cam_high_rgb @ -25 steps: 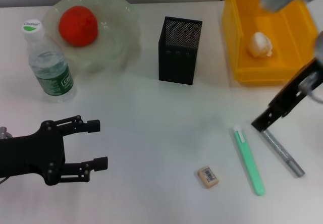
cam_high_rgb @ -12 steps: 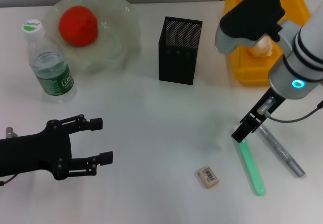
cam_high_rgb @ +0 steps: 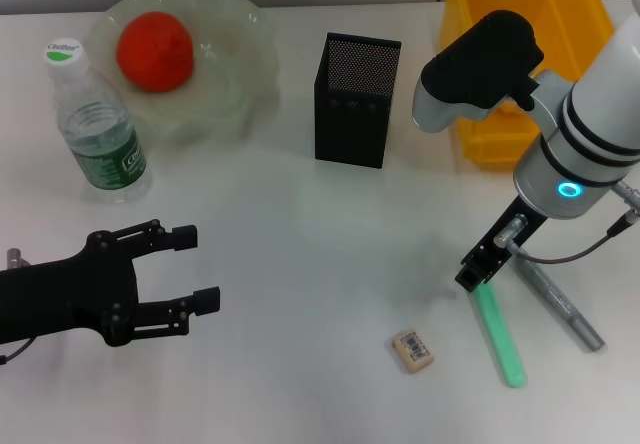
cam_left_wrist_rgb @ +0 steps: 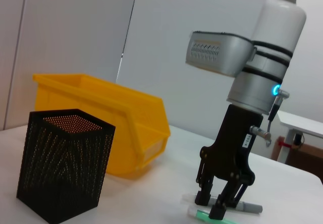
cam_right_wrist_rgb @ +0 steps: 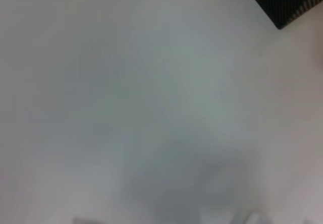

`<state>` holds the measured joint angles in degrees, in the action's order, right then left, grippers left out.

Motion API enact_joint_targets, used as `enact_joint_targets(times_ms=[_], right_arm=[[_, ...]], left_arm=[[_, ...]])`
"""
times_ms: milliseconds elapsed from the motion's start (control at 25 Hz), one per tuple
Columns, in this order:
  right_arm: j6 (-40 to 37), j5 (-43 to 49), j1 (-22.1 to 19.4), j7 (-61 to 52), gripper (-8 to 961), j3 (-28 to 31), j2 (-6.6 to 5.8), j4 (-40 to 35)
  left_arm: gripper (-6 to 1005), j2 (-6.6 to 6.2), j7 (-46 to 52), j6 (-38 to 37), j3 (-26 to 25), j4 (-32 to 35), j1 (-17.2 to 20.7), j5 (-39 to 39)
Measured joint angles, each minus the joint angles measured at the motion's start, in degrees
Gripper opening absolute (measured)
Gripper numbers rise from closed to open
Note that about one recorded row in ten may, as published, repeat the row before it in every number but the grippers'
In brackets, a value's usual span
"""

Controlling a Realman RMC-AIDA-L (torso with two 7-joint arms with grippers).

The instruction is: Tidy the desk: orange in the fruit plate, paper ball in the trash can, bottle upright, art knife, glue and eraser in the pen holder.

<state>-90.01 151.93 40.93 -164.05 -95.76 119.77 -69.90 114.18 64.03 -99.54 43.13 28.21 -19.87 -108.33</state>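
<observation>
The right end effector [cam_high_rgb: 478, 276] has come down over the past second from beside the grey pen onto the top end of the green art knife [cam_high_rgb: 497, 326], and now stands almost upright with its fingers spread wide, straddling that end and close to the surface [cam_high_rgb: 300, 254]; no pinch yet. That points to the art knife being the next pick, bound for the pen holder [cam_high_rgb: 356, 99] at about 11 o'clock from it. The grey pen [cam_high_rgb: 560, 304], likely the glue, lies just beside the knife at 3 o'clock. The eraser [cam_high_rgb: 412, 350] sits at 8 o'clock from the end effector, untouched.

Farther out, the orange [cam_high_rgb: 154, 51] lies in the fruit plate [cam_high_rgb: 245, 24], the bottle [cam_high_rgb: 95, 124] stands upright, and the trash can [cam_high_rgb: 480, 134] sits partly behind the right arm. The left end effector [cam_high_rgb: 190, 269] hovers spread wide at the near left, idle.
</observation>
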Motion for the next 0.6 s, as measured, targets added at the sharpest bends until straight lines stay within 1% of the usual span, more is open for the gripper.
enact_joint_targets(times_ms=[160,600], right_arm=[[1.1,0.3,0.0,0.0,487,-0.1,-0.03,1.0],[2.9,0.1,0.1,0.7,351,-0.7,-0.04,2.8]], left_arm=[[845,0.2,0.0,-0.3,-0.5,0.0,0.1,0.0],[845,0.4,0.6,-0.6,-0.9,0.0,0.2,0.1]])
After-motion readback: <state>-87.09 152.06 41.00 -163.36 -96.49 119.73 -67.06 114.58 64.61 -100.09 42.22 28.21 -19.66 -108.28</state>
